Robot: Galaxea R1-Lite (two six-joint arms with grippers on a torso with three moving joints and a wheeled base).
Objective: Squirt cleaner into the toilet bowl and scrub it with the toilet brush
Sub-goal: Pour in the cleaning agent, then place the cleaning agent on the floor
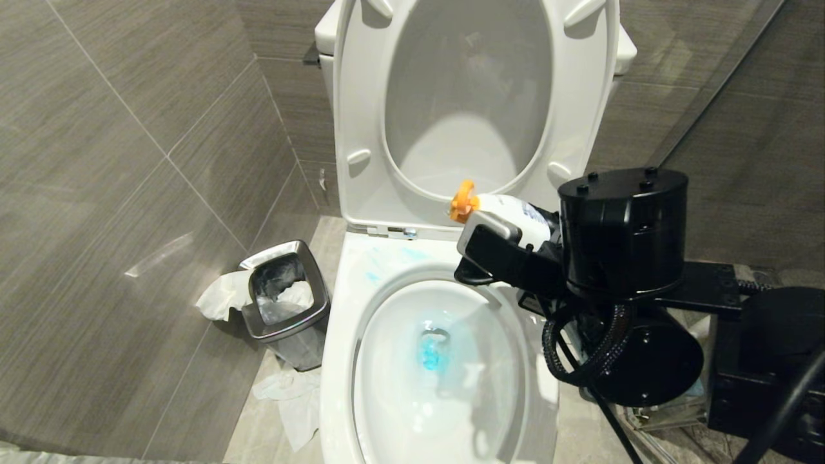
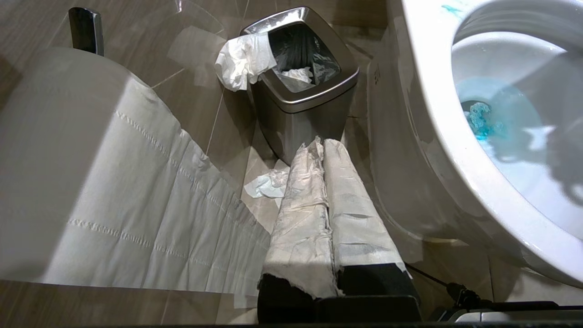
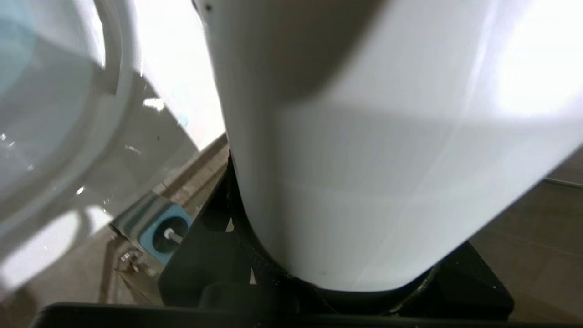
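Step in hand, by my read: cleaner dosing, at or near its end; scrub not begun.

Near: my left claw (image 2: 334, 205), fingers pressed together and wrapped in tissue, empty, hangs low at the left of the toilet bowl (image 1: 335, 361), idle. A toilet paper roll (image 2: 59, 150) sits just beside it on the left.

Mid: bowl water carries a turquoise patch of cleaner (image 1: 433, 351) at the drain; thin blue smears on the far-left rim.

My right claw (image 1: 499, 248) is clamped on a white cleaner bottle (image 1: 515, 216), orange nozzle (image 1: 463, 202) aimed left, lying about level over the far-right rim. Jaws part-wide, filled by the bottle body.

Right, on the floor: blue-and-grey brush holder (image 3: 165, 232) with the toilet brush (image 3: 169, 234) handle end showing, beside the bowl base.

Next move calls for: park the bottle clear of the bowl, release, then reach the brush handle. Risk: drips from the nozzle in transit.

Far: seat and lid (image 1: 477, 96) raised.

Room: grey-brown tiled walls and floor (image 1: 129, 161); steel-rimmed waste bin (image 1: 283, 296) left of the bowl, with tissue scraps (image 1: 290, 399) around it.
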